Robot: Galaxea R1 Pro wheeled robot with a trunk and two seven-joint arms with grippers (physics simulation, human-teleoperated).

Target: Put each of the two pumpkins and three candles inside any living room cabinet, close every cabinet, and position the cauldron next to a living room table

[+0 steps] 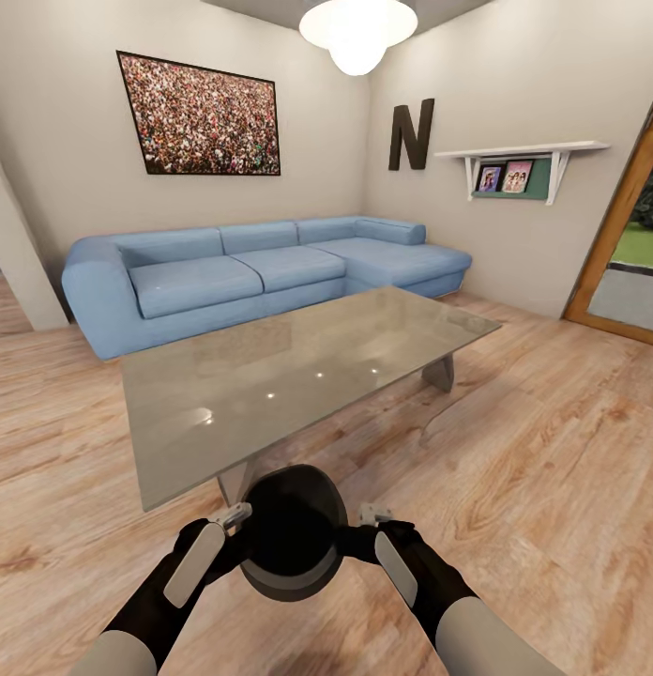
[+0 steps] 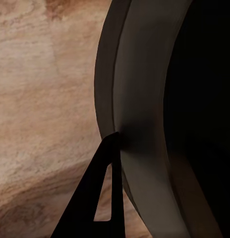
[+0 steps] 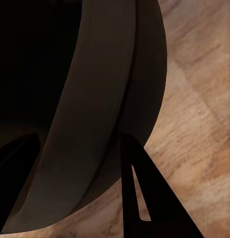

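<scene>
I carry the cauldron (image 1: pixel 292 531) between my two arms, its mouth turned up toward my head, just off the near long side of the table (image 1: pixel 298 376), whose long axis runs alongside the sofa (image 1: pixel 251 268). My left gripper (image 1: pixel 231 519) and right gripper (image 1: pixel 372 519) each straddle the thick rim on opposite sides, clamped on it, both equally near. In my judgement, it needs only lowering straight to the floor (image 1: pixel 552 451) beside the table.

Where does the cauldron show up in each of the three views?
Head view: cauldron at bottom centre, between both grippers, just before the table.
Left wrist view: its rim fills the right side.
Right wrist view: rim and dark mouth at upper left.
Shared landmark: the wooden floor.
</scene>
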